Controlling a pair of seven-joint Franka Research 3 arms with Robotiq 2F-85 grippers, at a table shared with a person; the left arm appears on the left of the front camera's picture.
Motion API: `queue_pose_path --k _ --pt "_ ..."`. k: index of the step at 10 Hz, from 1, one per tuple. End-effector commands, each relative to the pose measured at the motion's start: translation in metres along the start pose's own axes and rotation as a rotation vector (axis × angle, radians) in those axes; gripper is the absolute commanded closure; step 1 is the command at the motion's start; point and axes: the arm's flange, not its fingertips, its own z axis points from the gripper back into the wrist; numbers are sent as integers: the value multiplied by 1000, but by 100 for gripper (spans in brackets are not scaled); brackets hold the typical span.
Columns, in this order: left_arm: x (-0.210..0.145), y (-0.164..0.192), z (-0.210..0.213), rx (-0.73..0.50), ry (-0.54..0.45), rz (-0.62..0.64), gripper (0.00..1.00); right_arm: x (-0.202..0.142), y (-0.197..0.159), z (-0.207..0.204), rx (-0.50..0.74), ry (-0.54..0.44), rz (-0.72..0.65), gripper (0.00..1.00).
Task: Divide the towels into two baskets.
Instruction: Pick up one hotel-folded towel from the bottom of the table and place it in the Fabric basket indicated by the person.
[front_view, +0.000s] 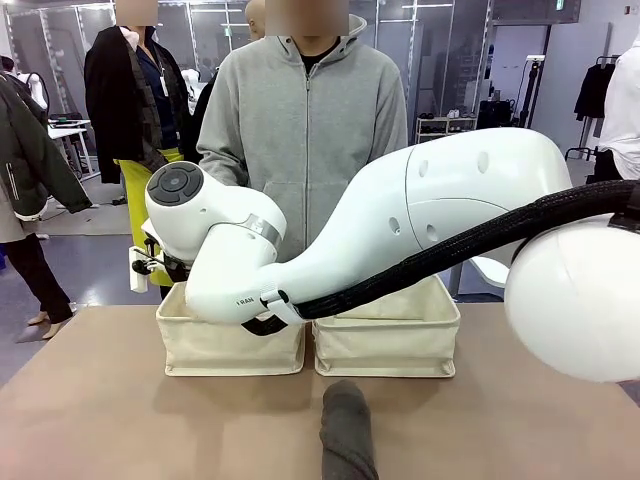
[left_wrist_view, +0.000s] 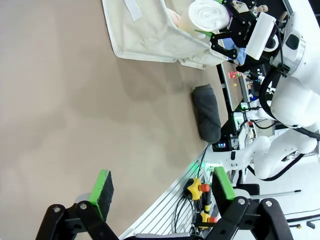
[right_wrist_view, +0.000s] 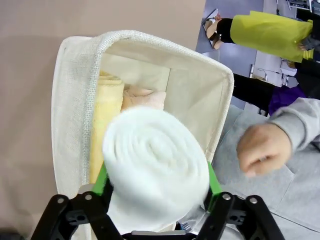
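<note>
White towel (right_wrist_view: 155, 160) at right tool (right_wrist_view: 157, 179), yellow towel (right_wrist_view: 105, 112), pink towel (right_wrist_view: 146, 98) in basket (right_wrist_view: 165, 46) behind

Right arm (front_view: 400, 230) reaching over left basket (front_view: 215, 350), second basket (front_view: 385, 345) just beside, grey towel (front_view: 347, 430) on desk (front_view: 120, 420), person (front_view: 305, 120) behind.

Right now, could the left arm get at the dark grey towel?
Probably yes: the left gripper is open, bare table lies between it and the grey towel, and the right gripper holds the white towel over a basket.
</note>
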Motion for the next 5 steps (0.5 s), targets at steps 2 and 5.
queue_pose_path --k 2,5 --pt "0 -3 3 -9 -13 -12 0 -2 0 11 -13 17 28 0" --pt "0 -3 3 -9 -13 -12 0 -8 -1 14 -15 29 3 0"
